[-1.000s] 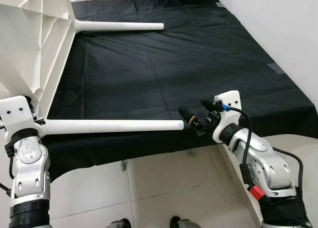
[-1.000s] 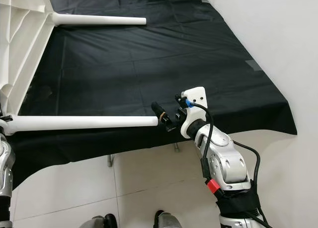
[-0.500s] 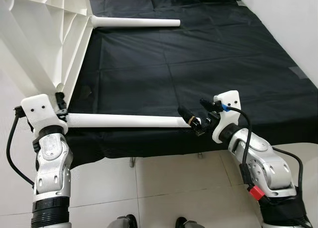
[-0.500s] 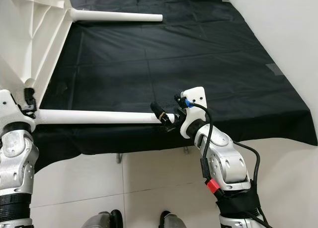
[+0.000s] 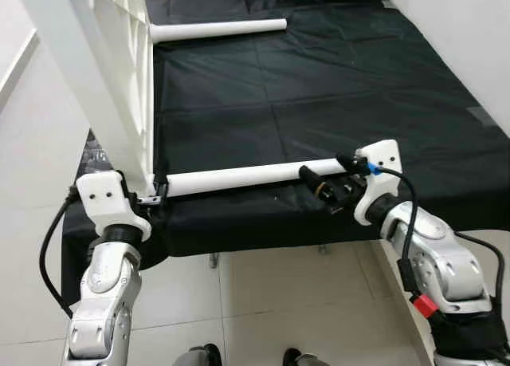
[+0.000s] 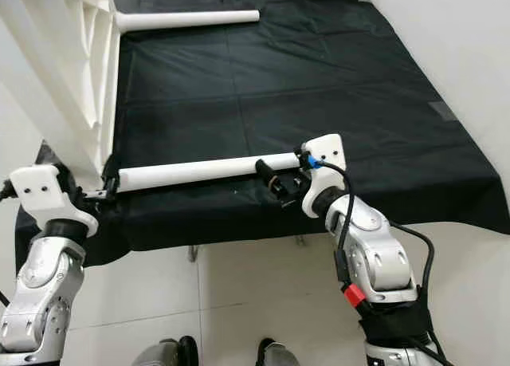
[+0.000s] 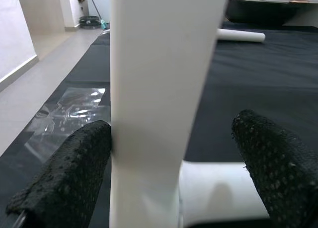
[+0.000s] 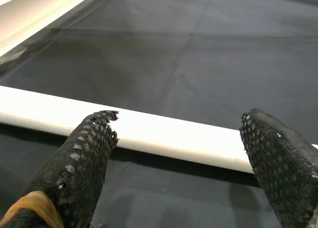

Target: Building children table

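Observation:
The white children's table top (image 5: 111, 71) stands on its edge at the left of the black mat (image 5: 335, 87). Two white legs stick out of it to the right: a far leg (image 5: 219, 29) and a near leg (image 5: 247, 175). My left gripper (image 5: 155, 197) is at the top's near lower corner. In the left wrist view its fingers (image 7: 69, 173) stand wide apart on either side of the top's rim (image 7: 159, 89), and the gripper is open. My right gripper (image 5: 323, 183) is open near the near leg's free end. That leg (image 8: 149, 131) lies across just beyond its fingertips.
The black mat covers a low platform whose near edge hangs over the tiled floor (image 5: 263, 302). A white wall (image 5: 478, 31) runs along the right. A crumpled clear plastic sheet (image 7: 74, 109) lies on the mat by the table top.
The camera has shifted. The table top has turned more edge-on, and the near leg has swung up off the mat's front edge. Its end now reaches past my right gripper's fingers. My left gripper moved with the corner.

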`<state>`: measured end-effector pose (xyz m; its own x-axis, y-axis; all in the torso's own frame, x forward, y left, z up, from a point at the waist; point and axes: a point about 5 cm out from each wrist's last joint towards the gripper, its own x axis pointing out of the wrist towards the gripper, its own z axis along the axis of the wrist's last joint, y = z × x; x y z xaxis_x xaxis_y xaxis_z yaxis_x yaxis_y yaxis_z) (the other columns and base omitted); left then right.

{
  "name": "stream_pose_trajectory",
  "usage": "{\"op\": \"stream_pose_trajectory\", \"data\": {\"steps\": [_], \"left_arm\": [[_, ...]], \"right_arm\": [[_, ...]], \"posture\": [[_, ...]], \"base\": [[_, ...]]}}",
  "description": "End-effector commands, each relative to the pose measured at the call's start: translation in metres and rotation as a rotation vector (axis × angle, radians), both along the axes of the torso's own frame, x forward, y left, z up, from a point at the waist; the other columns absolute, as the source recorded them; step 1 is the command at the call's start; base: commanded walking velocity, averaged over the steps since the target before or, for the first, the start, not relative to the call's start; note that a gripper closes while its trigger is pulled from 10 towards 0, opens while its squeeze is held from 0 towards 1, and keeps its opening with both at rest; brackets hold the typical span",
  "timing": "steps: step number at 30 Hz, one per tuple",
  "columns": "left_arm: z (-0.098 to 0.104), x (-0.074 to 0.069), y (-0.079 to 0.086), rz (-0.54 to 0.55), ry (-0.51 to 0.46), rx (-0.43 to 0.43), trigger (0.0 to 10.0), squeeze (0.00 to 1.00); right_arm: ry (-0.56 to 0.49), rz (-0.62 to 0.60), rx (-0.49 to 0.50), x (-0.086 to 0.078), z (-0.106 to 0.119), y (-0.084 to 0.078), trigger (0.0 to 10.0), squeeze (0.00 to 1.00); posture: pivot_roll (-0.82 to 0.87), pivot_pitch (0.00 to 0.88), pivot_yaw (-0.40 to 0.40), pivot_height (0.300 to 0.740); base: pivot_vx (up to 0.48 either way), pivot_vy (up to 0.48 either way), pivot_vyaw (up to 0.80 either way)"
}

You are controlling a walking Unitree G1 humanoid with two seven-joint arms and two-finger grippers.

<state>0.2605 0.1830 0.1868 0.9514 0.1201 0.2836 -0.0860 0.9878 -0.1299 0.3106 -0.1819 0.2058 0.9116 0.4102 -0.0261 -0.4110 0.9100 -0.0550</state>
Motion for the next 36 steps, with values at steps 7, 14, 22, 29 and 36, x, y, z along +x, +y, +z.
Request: {"op": "stream_pose_trajectory", "data": {"steps": [7, 14, 22, 29, 36], "left_arm": [[-0.009, -0.048, 0.0, 0.015, 0.068, 0.035, 10.0, 0.0], [-0.013, -0.08, -0.017, -0.131, 0.133, 0.096, 10.0, 0.0], [-0.022, -0.084, -0.042, -0.364, 0.162, 0.204, 10.0, 0.0], [0.001, -0.04, -0.04, -0.305, 0.03, 0.136, 10.0, 0.0], [0.016, -0.029, -0.046, -0.351, -0.038, 0.099, 10.0, 0.0]], "right_arm": [[0.017, 0.0, -0.016, -0.004, -0.007, -0.005, 10.0, 0.0], [-0.013, -0.027, -0.023, -0.001, -0.001, -0.014, 10.0, 0.0], [-0.355, -0.142, -0.286, 0.004, 0.062, -0.032, 10.0, 0.0], [-0.539, -0.134, -0.534, -0.01, 0.106, -0.041, 10.0, 1.0], [-0.736, -0.224, -0.785, -0.03, 0.16, -0.057, 10.0, 1.0]], "posture": [[0.02, 0.216, 0.012, 0.74], [0.03, 0.211, 0.015, 0.74], [0.02, 0.19, 0.024, 0.74], [-0.02, 0.165, 0.014, 0.74], [-0.06, 0.149, 0.039, 0.74]], "base": [[0.0, 0.0, 0.0], [0.0, 0.0, 0.0], [0.0, 0.0, 0.0], [0.0, 0.0, 0.0], [0.0, 0.0, 0.0]]}}
